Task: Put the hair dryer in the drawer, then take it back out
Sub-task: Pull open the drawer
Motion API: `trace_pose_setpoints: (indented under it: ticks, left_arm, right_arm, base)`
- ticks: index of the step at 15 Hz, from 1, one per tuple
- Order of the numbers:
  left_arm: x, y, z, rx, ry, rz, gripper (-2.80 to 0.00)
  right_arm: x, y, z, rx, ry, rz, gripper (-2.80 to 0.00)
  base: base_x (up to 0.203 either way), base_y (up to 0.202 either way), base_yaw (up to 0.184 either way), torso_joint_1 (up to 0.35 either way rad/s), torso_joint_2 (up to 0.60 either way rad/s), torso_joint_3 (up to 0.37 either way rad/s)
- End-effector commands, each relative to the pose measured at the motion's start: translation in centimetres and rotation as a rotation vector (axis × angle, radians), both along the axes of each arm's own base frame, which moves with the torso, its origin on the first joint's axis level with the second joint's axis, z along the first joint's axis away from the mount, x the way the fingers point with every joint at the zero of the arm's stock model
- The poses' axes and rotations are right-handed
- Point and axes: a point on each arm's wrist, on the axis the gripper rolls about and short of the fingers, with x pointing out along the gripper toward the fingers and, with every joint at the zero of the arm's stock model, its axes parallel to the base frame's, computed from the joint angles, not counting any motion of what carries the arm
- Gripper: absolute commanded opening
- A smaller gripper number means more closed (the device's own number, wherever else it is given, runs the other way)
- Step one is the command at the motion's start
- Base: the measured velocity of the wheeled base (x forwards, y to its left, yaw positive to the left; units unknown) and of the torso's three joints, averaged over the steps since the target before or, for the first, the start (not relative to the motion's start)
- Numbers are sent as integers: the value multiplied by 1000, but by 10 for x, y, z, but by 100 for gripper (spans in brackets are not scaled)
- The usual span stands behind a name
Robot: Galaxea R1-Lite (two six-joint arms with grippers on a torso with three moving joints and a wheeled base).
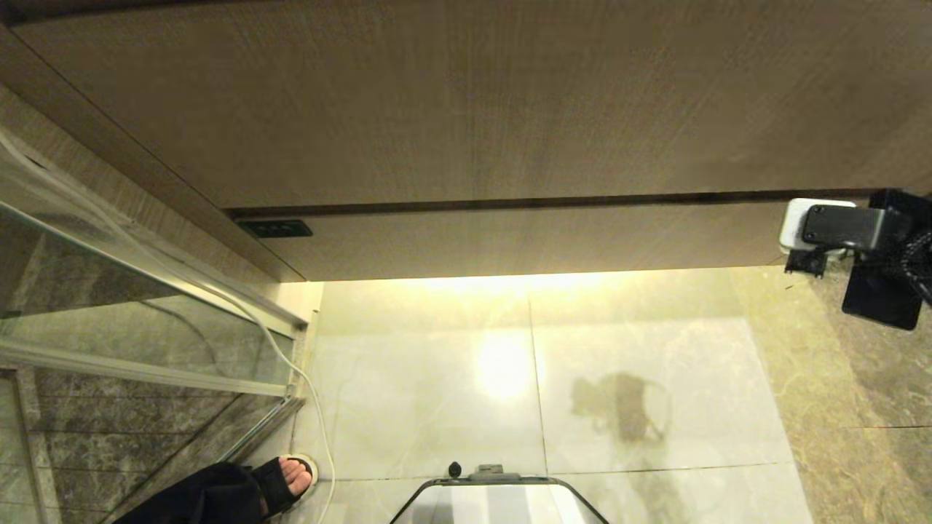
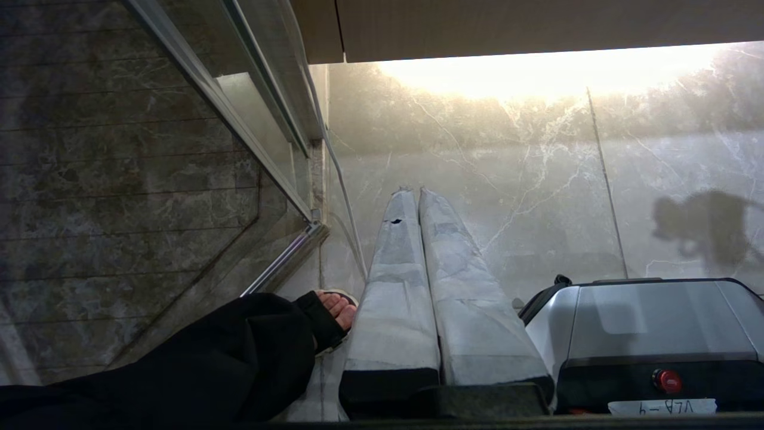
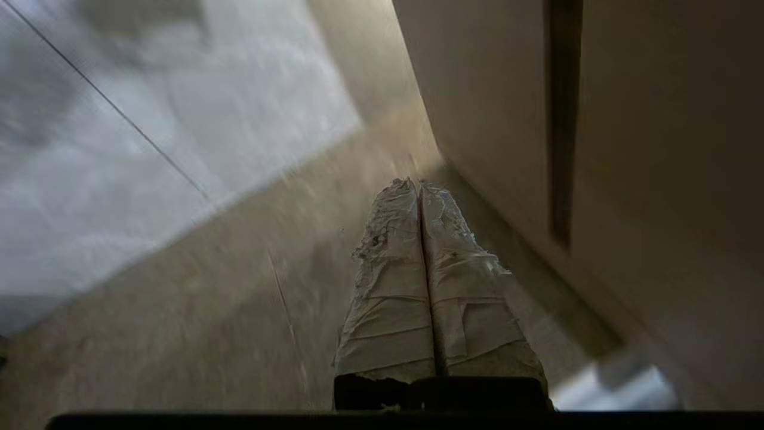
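Note:
The hair dryer is out of view. A light-brown wood-grain cabinet front (image 1: pixel 466 124) fills the top of the head view. It has two plain handleless panels split by a dark gap, and both are shut. I cannot tell which panel is the drawer. My right gripper (image 1: pixel 801 225) is at the far right, close to the lower panel (image 1: pixel 524 240). In the right wrist view the right gripper (image 3: pixel 419 182) has its taped fingers pressed together, shut on nothing, beside the cabinet (image 3: pixel 656 149). My left gripper (image 2: pixel 416 191) hangs shut and empty over the floor.
A glass shower screen (image 1: pixel 138 320) stands at the left with a white cord (image 1: pixel 280 349) running down beside it. A person's sandalled foot (image 1: pixel 291 477) and black trouser leg are near my base (image 1: pixel 502 502). Pale marble floor tiles (image 1: pixel 619 349) lie below the cabinet.

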Motion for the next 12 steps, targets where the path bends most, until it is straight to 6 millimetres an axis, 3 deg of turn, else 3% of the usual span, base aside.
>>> trace_pose_setpoints:
  ticks: [1,4,7,8,12]
  left_arm:
    - [0,0,0,0,2,0,-280]
    - [0,0,0,0,2,1,-280]
    - [0,0,0,0,2,0,-280]
    - [0,0,0,0,0,0,-280]
    - [0,0,0,0,2,0,-280]
  right_arm:
    - [-9,14,-15,-46,18,0,-280]
    - [-14,34,-37,29,45,383,-280]
    - [-1,39,-40,-25,-21,436,-280]
    - [-1,39,-39,-47,-28,453,0]
    - [13,46,-45,-45,-49,470,0]
  base:
    - [0,0,0,0,0,0]
    - [0,0,0,0,0,0]
    - [0,0,0,0,0,0]
    - [0,0,0,0,0,0]
    - [0,0,0,0,0,0]
